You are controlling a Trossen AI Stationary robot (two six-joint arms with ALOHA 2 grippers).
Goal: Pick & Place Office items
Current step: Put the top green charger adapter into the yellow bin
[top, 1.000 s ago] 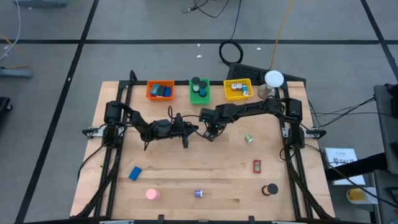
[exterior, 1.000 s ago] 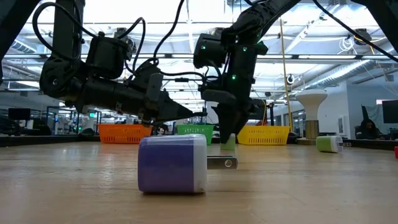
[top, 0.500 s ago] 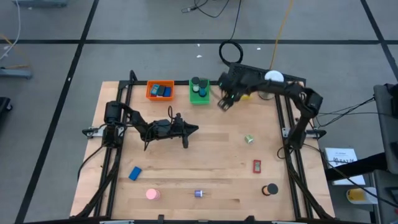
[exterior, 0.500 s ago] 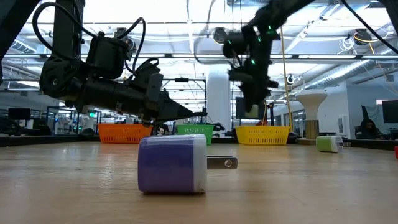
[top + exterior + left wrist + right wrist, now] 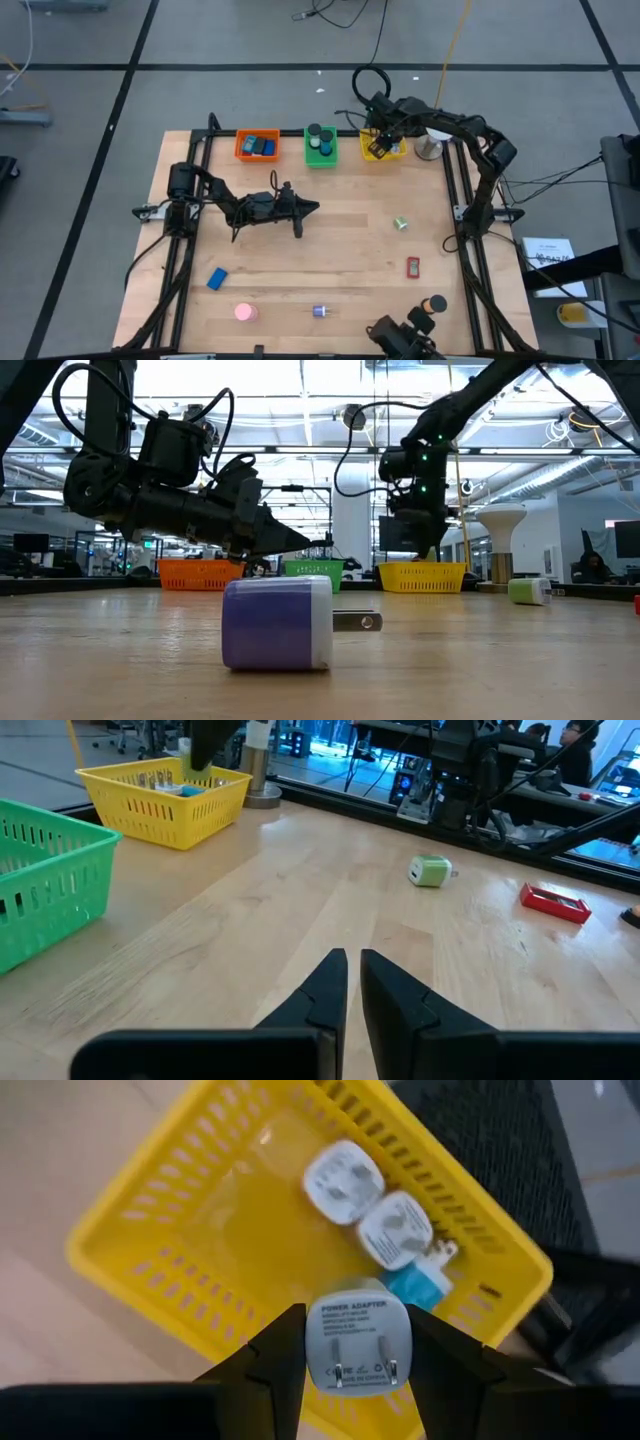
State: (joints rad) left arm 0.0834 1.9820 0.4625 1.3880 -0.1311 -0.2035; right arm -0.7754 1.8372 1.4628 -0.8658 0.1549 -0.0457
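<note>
One right end effector gripping green adapter

A blue plug in the yellow bin lies beside white ones.

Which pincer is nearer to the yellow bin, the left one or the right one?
The right. The right pincer hangs over the yellow bin, gripping a green power adapter. The left pincer waits shut near the table's middle, well short of it.

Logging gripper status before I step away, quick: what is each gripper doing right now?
Left gripper: shut, empty, waiting over mid-table.
Right gripper: closed on a green power adapter, above the yellow bin.
</note>
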